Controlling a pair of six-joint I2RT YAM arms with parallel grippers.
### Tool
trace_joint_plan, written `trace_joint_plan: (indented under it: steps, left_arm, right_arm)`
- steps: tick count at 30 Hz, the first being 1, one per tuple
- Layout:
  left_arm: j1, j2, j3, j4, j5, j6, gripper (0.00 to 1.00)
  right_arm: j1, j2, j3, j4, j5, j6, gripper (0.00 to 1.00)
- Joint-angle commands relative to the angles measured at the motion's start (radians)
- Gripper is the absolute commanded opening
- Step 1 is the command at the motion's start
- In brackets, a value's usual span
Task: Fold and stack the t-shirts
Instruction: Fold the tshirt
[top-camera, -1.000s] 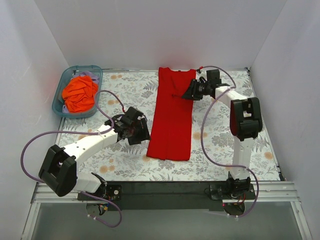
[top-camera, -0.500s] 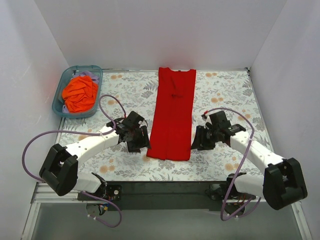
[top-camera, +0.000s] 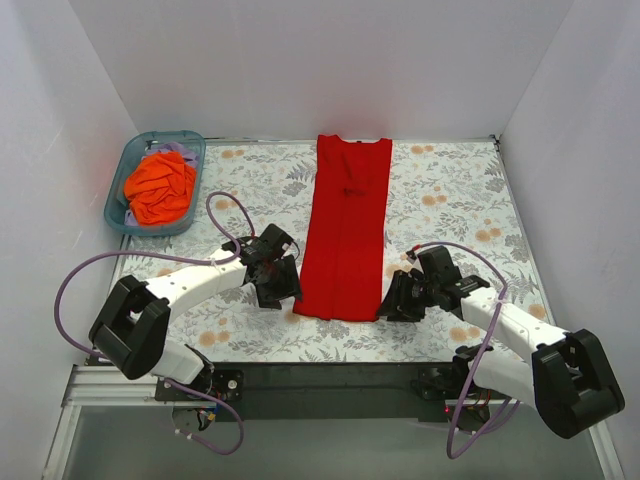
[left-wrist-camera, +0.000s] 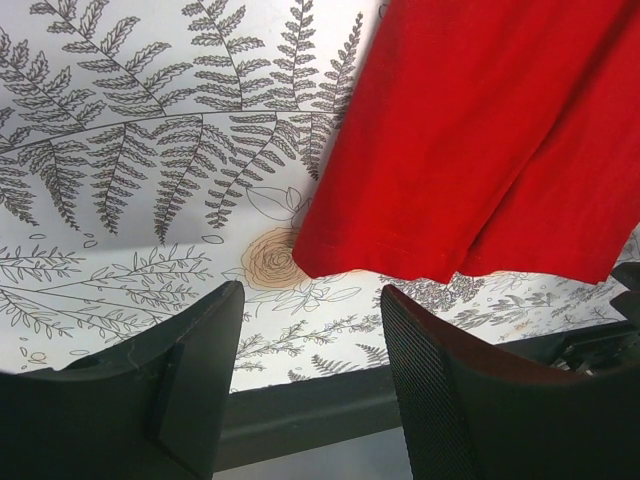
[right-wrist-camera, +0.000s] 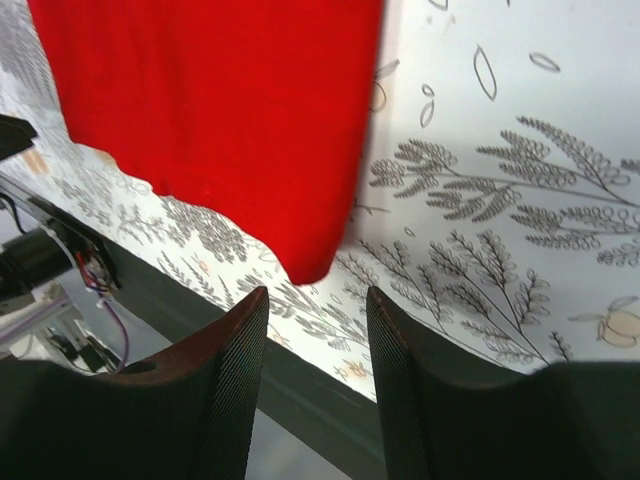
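Right gripper (top-camera: 390, 299) has swung from collar end to near-right hem corner of red t-shirt (top-camera: 345, 235), a long strip mid-worktop (top-camera: 450, 200). Left gripper (top-camera: 286, 287) sits at near-left corner. Both parted, empty, seemingly just short of cloth. I judge hem pinch next. Orange t-shirt (top-camera: 160, 187) bunched in bin (top-camera: 116, 195).

2 arms, same build: left arm (top-camera: 190, 285) and right arm (top-camera: 512, 326) have white tubular links with chunky black joint housings, biggest black block at each elbow. 1 lilac cable (top-camera: 72, 288) loops loose along each arm. Both bolt to a black base plate (top-camera: 330, 385) at 6 o'clock in the top view. Left gripper (top-camera: 284, 287) and right gripper (top-camera: 392, 303) are all black, 2 fingers each. The fingers (left-wrist-camera: 440, 400) are wedge-shaped, with narrow tips, inner faces finely dimpled, matte plastic.
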Motion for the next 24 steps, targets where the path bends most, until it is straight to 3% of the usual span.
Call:
trace_joint_plan:
  steps: [1,24]
  left_arm:
    - [-0.006,-0.002,0.012,0.018,0.0,-0.016,0.56]
    - [-0.017,0.065,0.004,0.039,0.011,-0.013,0.54]
  right_arm:
    - [0.01,0.014,-0.011,0.134,-0.006,0.074,0.5]
    - [0.019,0.136,-0.092,0.196,0.008,0.065,0.39]
